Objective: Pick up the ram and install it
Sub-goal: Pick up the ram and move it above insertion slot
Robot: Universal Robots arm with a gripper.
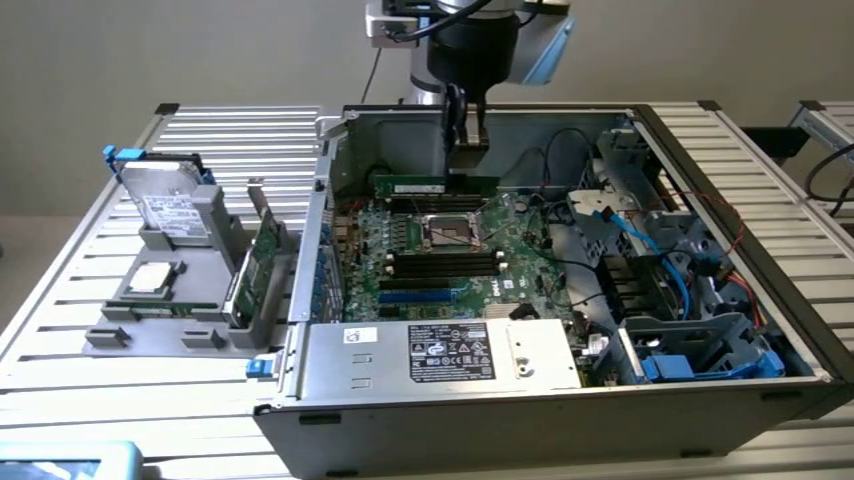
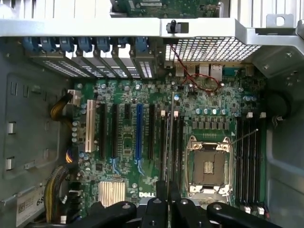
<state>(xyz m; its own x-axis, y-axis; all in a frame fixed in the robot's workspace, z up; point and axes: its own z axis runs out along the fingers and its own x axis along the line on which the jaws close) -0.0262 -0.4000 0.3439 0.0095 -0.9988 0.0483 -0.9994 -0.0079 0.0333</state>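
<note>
Arm [image 1: 461,40] comes straight down from above into the open computer case [image 1: 534,420], wrist vertical, gripper [image 1: 470,168] pointing down at the motherboard [image 1: 400,250]. Jaws pinched on the ram [image 1: 434,186], gripping its top edge roughly mid-length, a bit toward the exterior view's right end.

The ram stands on its long edge, flat green face with the white label toward the exterior camera. Long axis is level, running across the exterior view's left to right. It hangs in the air over the near side of the CPU socket [image 1: 450,232], toward the blue slot. Its lower edge is clear of the board.

In the wrist view the gripper [image 2: 169,195] has the ram [image 2: 170,142] edge-on between its fingers, showing as a thin line. That line is parallel to the black memory slots [image 2: 178,142] next to the CPU socket [image 2: 209,166], over or just beside them; which slot, can't tell. The blue slot [image 2: 138,133] and white slot [image 2: 89,126] lie further off.

Outside the case, on the exterior view's left, a grey fixture [image 1: 147,335] holds a hard drive [image 1: 167,205] and a green card [image 1: 260,255]
</note>
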